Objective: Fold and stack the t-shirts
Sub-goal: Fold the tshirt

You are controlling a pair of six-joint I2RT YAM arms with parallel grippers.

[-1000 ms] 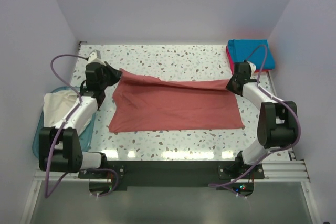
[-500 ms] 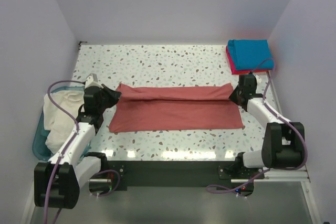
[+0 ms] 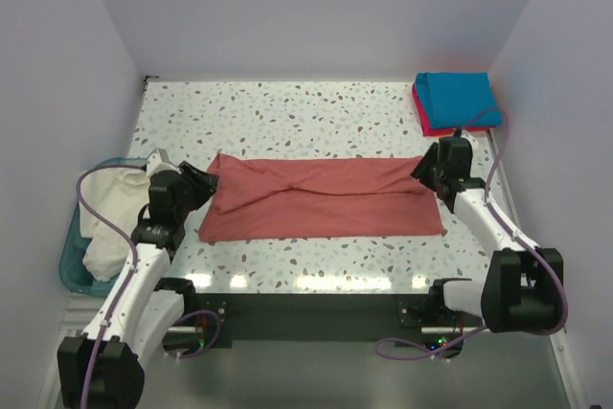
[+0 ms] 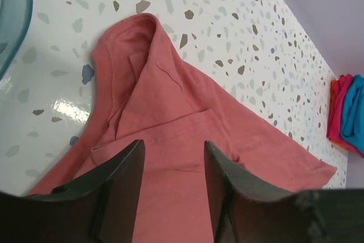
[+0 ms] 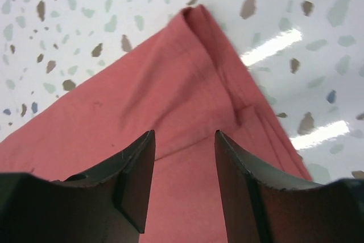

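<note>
We have bare speckled terrazzo tabletop (image 3: 287, 117) across the far half, plus a narrow near strip beside the flat dusty brick-red cloth t-shirt (image 3: 321, 200). Obstacles: folded teal-blue t-shirt (image 3: 458, 98) on a bright pinkish-red one (image 3: 421, 114) in the far-right corner; light-blue plastic bin (image 3: 69, 258) heaped with cream-white cloth (image 3: 105, 208) at the left edge; walls on three sides.

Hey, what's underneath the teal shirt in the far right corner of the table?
A folded pinkish-red t-shirt lies under the teal-blue t-shirt. Only strips along its left and near edges show. The rest of it, and anything below, is covered.
</note>
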